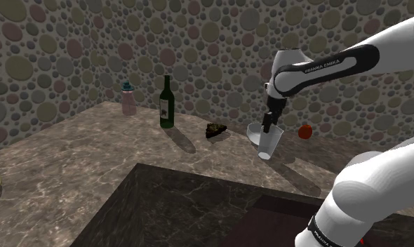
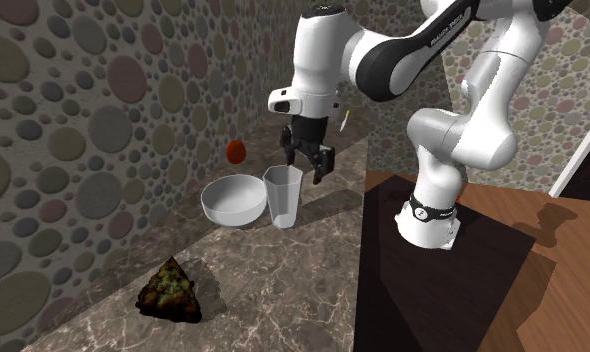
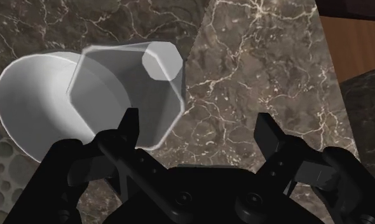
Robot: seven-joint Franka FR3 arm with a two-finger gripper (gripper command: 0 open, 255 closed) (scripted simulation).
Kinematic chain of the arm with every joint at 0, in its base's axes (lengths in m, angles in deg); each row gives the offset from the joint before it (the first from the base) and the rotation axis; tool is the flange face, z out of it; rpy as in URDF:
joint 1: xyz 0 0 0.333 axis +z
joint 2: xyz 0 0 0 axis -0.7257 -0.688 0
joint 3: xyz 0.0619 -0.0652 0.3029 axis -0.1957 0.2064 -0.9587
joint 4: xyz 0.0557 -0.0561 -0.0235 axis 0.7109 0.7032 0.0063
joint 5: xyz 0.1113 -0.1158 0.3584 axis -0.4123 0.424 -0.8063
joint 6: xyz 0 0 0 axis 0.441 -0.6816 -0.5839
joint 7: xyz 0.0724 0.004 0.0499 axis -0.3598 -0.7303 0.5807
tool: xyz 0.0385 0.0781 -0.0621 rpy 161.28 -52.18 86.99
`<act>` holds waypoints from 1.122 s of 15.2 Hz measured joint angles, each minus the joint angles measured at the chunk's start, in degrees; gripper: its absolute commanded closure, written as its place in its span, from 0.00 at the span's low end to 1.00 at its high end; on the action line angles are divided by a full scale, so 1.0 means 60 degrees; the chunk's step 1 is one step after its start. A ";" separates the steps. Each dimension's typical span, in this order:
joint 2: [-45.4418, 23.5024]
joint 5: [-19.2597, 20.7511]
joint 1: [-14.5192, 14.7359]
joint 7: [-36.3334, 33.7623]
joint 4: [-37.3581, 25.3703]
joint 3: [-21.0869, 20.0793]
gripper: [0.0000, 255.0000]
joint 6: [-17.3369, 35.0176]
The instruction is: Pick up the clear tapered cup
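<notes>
While the claw (image 2: 307, 165) hangs open above the tabletop (image 2: 273, 290), its two black fingers stand well apart and clasp nothing. A clear tapered cup (image 2: 283, 200) stands upright on the tabletop just below it, wide mouth up. In the wrist view the cup (image 3: 132, 89) lies off to one side of the claw (image 3: 199, 130) rather than between the fingers, and one finger (image 3: 130, 127) sits over the cup's rim. A pale bowl (image 2: 228, 200) stands close against the cup on the side away from the arm's stand (image 1: 198, 203). Whether the two touch cannot be told, but it crowds that side of the cup. A small red round thing (image 2: 235, 151) lies behind the bowl, near the pebble-patterned wall (image 2: 73, 120). A dark wedge (image 2: 171, 292) of mottled stuff lies well apart from the cup, further along the tabletop. In the shoulder view a green bottle (image 1: 167, 104) and a pink bottle (image 1: 128, 99) stand upright beyond that wedge, toward the view's left and far from the claw. The marbled surface on the stand's side of the cup lies bare.
</notes>
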 measured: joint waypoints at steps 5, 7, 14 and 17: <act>-0.0782 0.0163 -0.0109 0.0322 0.0166 0.0461 0.00 0.1009; -0.0961 0.0209 -0.0123 0.0301 0.0319 0.0523 0.00 0.1341; -0.1236 0.0274 -0.0135 0.0236 0.0564 0.0593 1.00 0.1862; -0.1234 0.0274 -0.0135 0.0235 0.0569 0.0592 1.00 0.1868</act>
